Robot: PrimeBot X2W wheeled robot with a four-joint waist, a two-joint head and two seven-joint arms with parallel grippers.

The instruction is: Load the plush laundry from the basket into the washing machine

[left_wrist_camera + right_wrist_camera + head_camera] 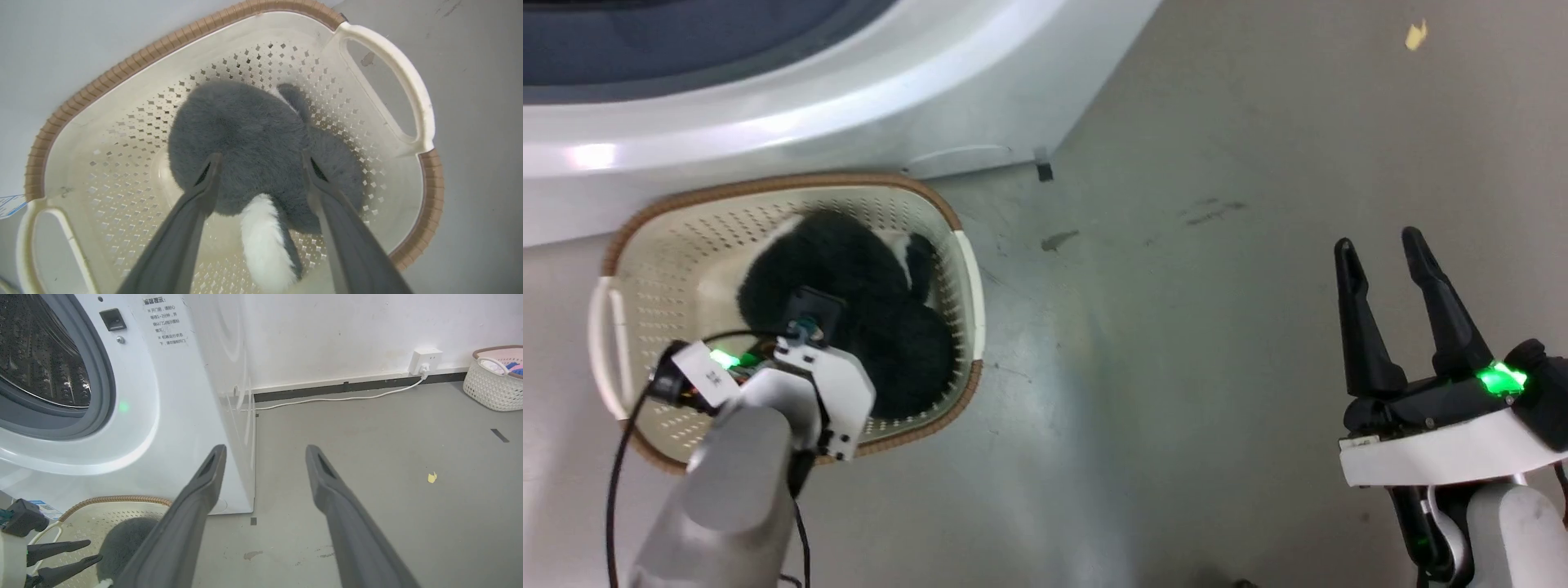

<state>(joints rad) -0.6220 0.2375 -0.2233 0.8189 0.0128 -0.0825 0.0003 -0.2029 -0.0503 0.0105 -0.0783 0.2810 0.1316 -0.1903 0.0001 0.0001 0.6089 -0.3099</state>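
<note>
Plush laundry (253, 139) lying in the basket (122, 65), which stands on the floor (1176, 327) just in front of the washing machine (171, 416). The left claw (260, 155) hangs directly above the plush, pointing down into the basket, so the plush lies straight ahead along the fingers. In the left wrist view the black body spans the gap between the two fingertips (212, 163). Its white end trails back toward the wrist between them, so the long axis appears to run along the gap, not across it.

Left claw: spread wide, gripping nothing. The tips are still above the fur, and do not touch it yet. Right claw (1379, 241): spread, empty, over bare floor well apart from the basket. The left arm is plainly the nearer. Coming move, by judgement: a short descent, then closure across the body.
</note>
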